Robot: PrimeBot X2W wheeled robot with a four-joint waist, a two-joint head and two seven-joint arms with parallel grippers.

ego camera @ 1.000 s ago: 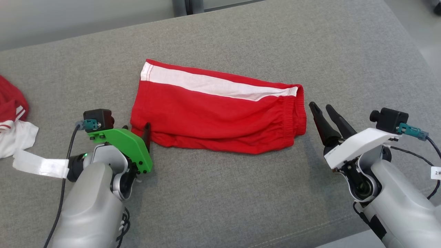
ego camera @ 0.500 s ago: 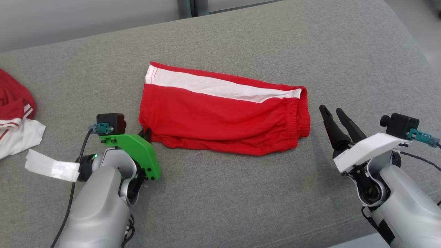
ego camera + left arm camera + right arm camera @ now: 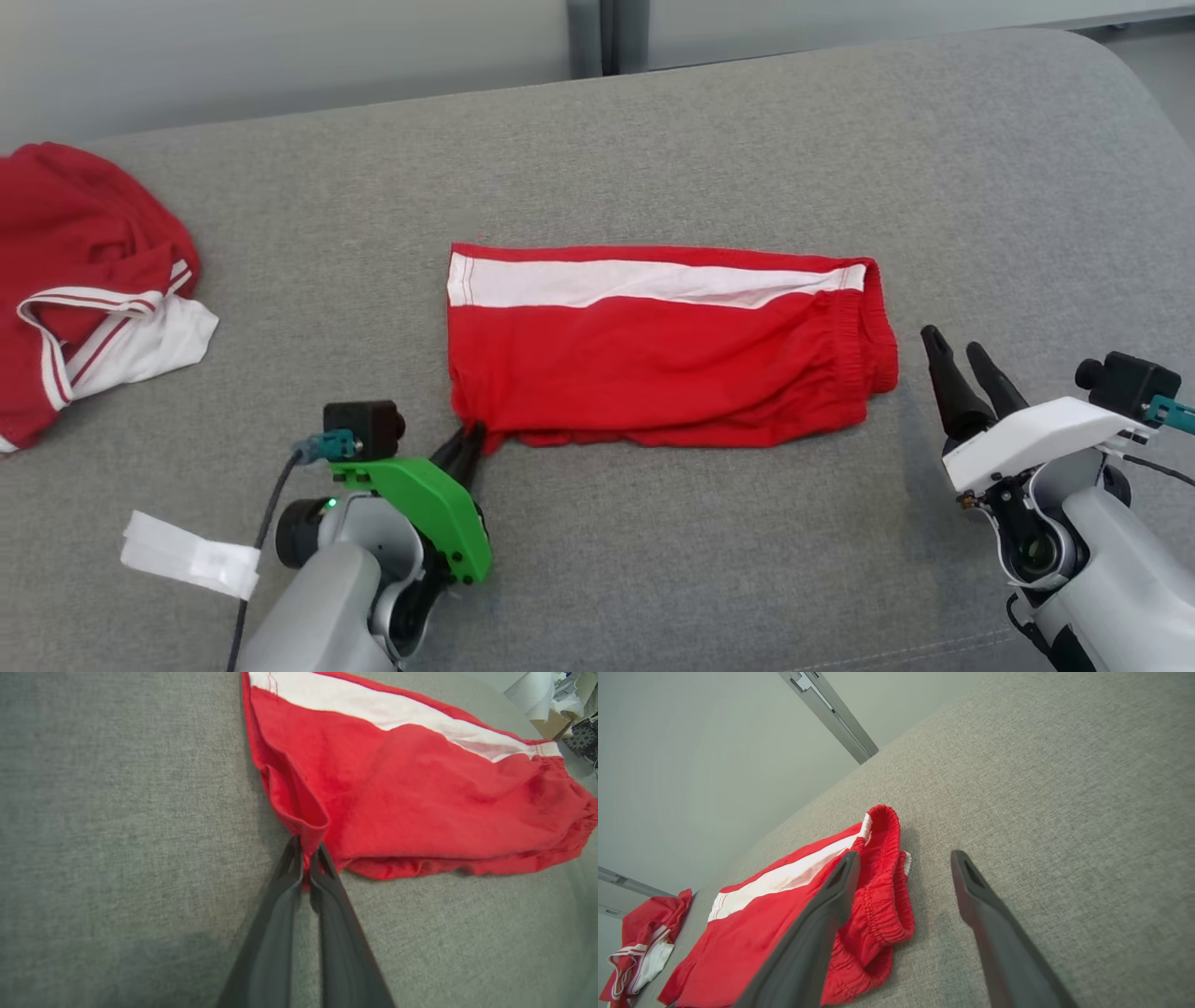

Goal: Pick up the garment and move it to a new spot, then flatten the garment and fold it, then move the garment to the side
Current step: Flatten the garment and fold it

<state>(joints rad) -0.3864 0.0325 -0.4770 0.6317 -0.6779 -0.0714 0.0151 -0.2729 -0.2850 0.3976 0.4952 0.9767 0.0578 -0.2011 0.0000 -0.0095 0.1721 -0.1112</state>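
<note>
**A thin pinch on one corner**

Our left gripper is closed tight on the 7 o'clock hem corner of the red fabric shorts with a white side stripe. The shorts lie folded flat at the centre of the grey woven cushion. Our right gripper stands wide and empty, just off the waistband at 3 o'clock. We judge the bite shallow: a one-sided pull could slip the corner free or undo the fold. The crumpled red-and-white garment at 9 o'clock could snag a leftward drag.
</note>
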